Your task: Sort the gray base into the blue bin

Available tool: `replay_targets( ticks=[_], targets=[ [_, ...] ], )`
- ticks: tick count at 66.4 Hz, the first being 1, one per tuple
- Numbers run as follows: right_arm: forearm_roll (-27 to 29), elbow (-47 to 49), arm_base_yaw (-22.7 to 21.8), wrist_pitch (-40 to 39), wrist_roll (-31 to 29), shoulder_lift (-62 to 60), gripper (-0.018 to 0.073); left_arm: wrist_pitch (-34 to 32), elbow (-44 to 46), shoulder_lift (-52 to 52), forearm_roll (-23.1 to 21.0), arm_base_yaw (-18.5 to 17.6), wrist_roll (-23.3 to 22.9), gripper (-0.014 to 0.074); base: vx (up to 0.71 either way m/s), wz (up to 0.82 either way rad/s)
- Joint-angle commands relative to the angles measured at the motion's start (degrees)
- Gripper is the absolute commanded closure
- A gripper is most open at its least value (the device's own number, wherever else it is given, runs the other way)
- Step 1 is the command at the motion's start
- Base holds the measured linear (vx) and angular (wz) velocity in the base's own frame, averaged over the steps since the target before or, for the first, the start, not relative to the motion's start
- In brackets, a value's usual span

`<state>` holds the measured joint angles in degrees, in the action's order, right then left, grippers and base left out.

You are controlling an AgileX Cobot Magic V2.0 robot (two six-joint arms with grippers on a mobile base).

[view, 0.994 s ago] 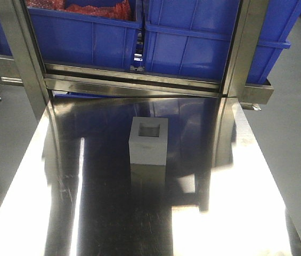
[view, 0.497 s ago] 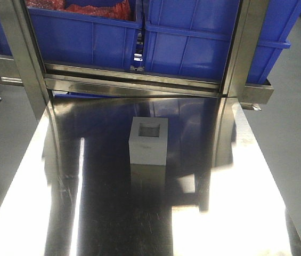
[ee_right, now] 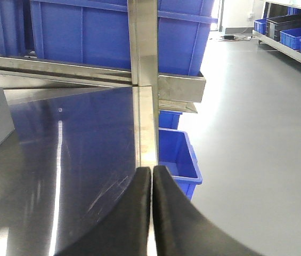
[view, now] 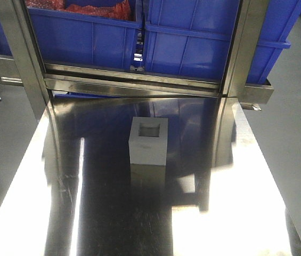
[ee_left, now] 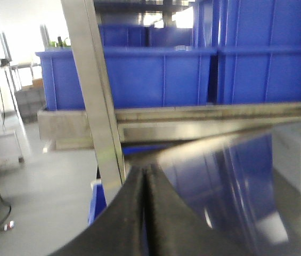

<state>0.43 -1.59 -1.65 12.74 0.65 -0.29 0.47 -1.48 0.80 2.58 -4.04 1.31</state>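
Currently gray base point(view: 148, 141) between L & R jaws, touching neither, both pressed together.

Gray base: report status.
Shut, empty: left gripper, right gripper. Untouched gray base on steel table, recess up. Steel rail fronts blue bin.

gray base point(view: 149, 141): matte gray | blue bin point(view: 193, 48): bright blue | table point(view: 113, 213): shiny silver, blue reflections

Polished steel table point(view: 113, 213); steel uprights point(view: 19, 53) at far corners; shelf rail point(view: 134, 80) between; red material point(view: 102, 9) above left; gray floor point(view: 294, 138).
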Motion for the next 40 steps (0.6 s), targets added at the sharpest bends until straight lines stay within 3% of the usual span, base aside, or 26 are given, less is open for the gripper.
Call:
replay_targets(
  ticks=[1, 6, 11, 27, 40],
  targets=[
    [-0.4, -0.1, -0.1, -4.1, -0.6, 1.0, 0.0564, -9.1, 2.1, 0.7, -0.1, -0.2, -0.8, 0.0603, 0.00, 0.00],
    [-0.4, -0.1, -0.1, -4.1, -0.6, 1.0, 0.0564, -8.9, 6.1, 0.3, -0.1, -0.2, -0.8, 0.0603, 0.00, 0.00],
    [-0.4, -0.1, -0.1, -4.1, -0.6, 1.0, 0.0564, -4.2, 13.6, -2.4, -0.1, -0.2, -0.6, 0.0603, 0.00, 0.00],
    [-0.4, -0.1, -0.1, -4.1, -0.6, 1.0, 0.0564, 24.7, 42.3, -25.0, -0.1, -0.2, -0.3, 0.0603, 0.00, 0.00],
    [-0.4, -0.1, -0.1, -4.1, -0.6, 1.0, 0.0564, 28.9, 49.8, -34.5, -0.3, -0.2, -0.3, 0.0603, 0.00, 0.00]
  ],
)
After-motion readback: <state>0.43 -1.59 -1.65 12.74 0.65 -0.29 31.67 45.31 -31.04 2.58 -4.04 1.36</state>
